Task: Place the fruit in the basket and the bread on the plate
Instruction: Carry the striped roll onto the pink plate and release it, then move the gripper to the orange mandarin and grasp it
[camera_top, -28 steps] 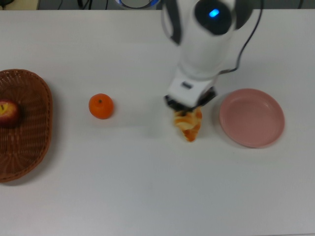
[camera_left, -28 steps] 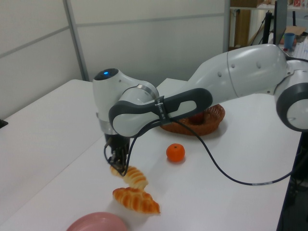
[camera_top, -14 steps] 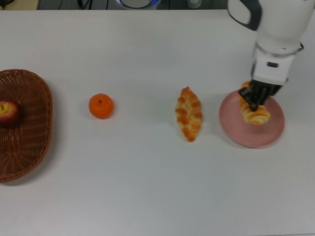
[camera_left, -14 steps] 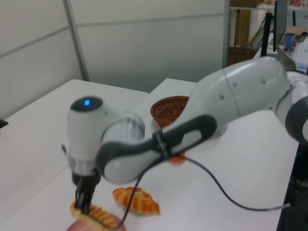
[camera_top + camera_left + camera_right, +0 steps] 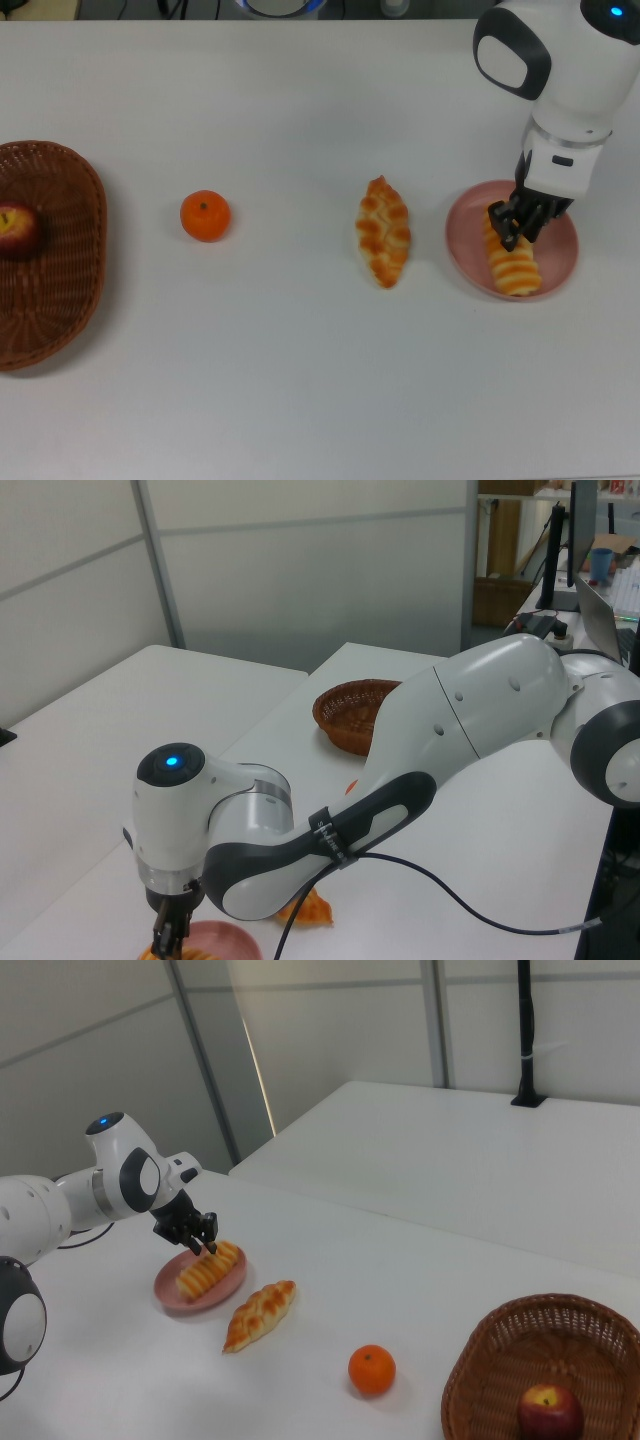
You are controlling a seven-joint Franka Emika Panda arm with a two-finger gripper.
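Observation:
The ribbed loaf (image 5: 513,264) lies on the pink plate (image 5: 556,238) at the top view's right. My gripper (image 5: 515,223) stands over the loaf's far end, fingers opening to release it; the right view shows the same release of the loaf (image 5: 205,1269). The braided loaf (image 5: 383,232) rests on the table left of the plate. The mandarin (image 5: 205,216) sits further left. The apple (image 5: 15,228) lies inside the wicker basket (image 5: 62,300) at the top view's left edge. In the left view my arm hides the mandarin.
My arm (image 5: 470,710) and its black cable (image 5: 450,920) span the table in the left view, in front of the basket (image 5: 350,705). A second white table with a black pole (image 5: 524,1040) stands behind in the right view.
The ribbed loaf was carried from beside the braided loaf to the plate. It was tilted above the plate half a second ago and now lies flat on it.

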